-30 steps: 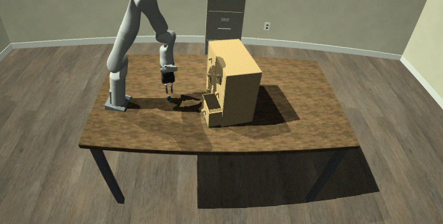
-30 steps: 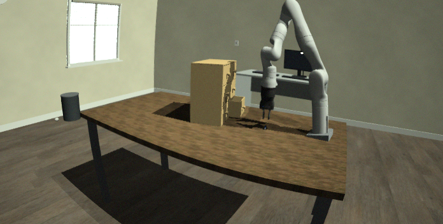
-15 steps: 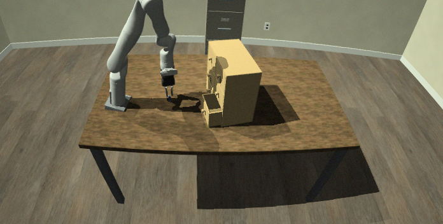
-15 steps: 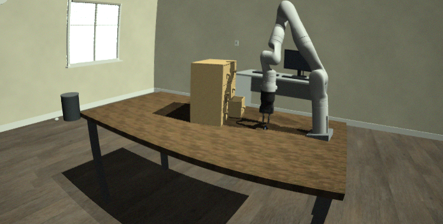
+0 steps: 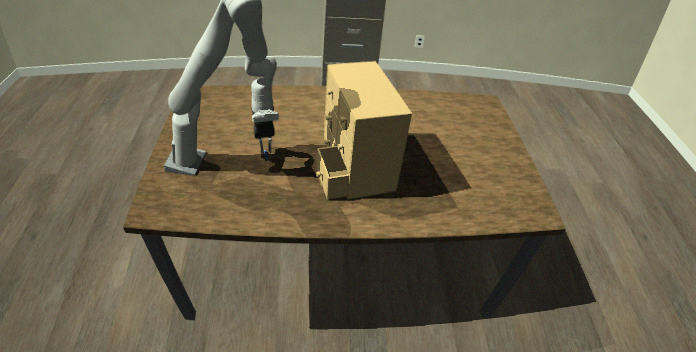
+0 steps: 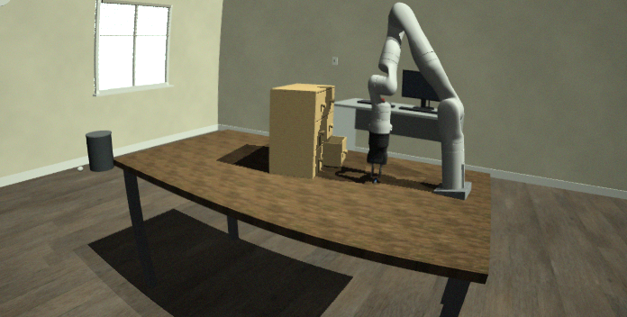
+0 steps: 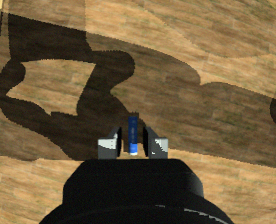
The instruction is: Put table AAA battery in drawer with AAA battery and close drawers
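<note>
Pointing straight down, the gripper (image 5: pixel 266 153) (image 6: pixel 376 177) (image 7: pixel 132 137) has its fingers parted about halfway, one on each side of the blue battery (image 5: pixel 265 156) (image 6: pixel 375 181) (image 7: pixel 133 135), with a gap to each; it has hold of nothing. The battery lies on the table (image 5: pixel 425 220) (image 6: pixel 405 234) (image 7: pixel 229 25), between the arm's base (image 5: pixel 172 167) (image 6: pixel 464 194) and the chest (image 5: pixel 377 155) (image 6: pixel 293 131), well in from every edge. In the top view, the base stands near the table's left edge, and the chest stands right of the middle, nearer the far right corner than the near left one. One bottom drawer (image 5: pixel 337 186) (image 6: pixel 333 152), on the side toward the near edge in that view, juts from the chest's front toward the base. What lies inside it cannot be made out. The other drawers look pushed in.
</note>
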